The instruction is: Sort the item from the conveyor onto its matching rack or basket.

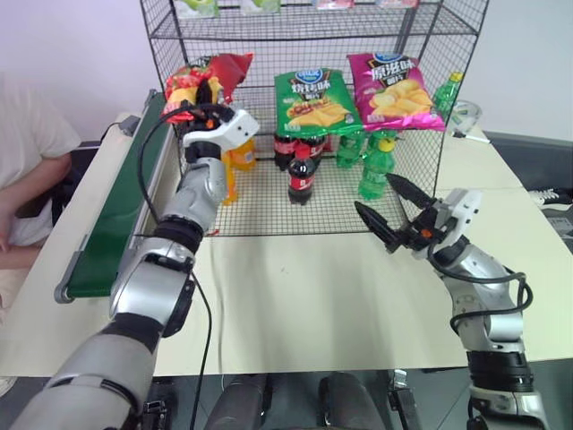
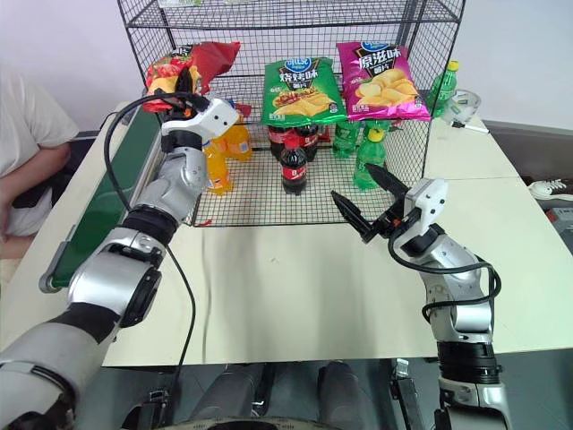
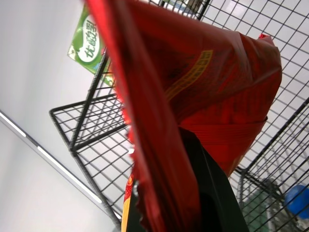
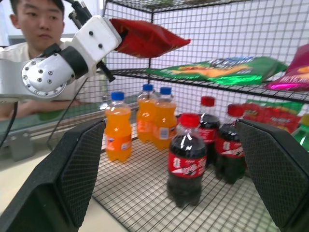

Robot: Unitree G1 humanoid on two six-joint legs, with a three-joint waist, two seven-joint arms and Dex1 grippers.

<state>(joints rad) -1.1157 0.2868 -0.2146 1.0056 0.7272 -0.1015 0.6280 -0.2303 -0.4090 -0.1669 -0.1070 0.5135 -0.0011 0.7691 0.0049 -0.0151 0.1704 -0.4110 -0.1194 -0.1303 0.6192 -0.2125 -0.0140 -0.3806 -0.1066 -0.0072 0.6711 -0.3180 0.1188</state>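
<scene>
Crisp bags first: three in play, one red crisp bag (image 1: 201,81) up at eleven o'clock, one green crisp bag (image 1: 312,100) at twelve, one pink crisp bag (image 1: 392,91) at one. On to the bottles: three cola bottles (image 1: 302,176) with red caps, three orange drink bottles (image 4: 118,128), and at least two green bottles (image 1: 375,167) on the mesh floor, with one more green bottle (image 1: 448,92) further out at one o'clock. One wire rack (image 1: 269,215), one conveyor (image 1: 116,215), one person (image 1: 27,161) at nine.

Mock shop: stocked wire rack (image 1: 430,161), conveyor (image 1: 121,210).
</scene>
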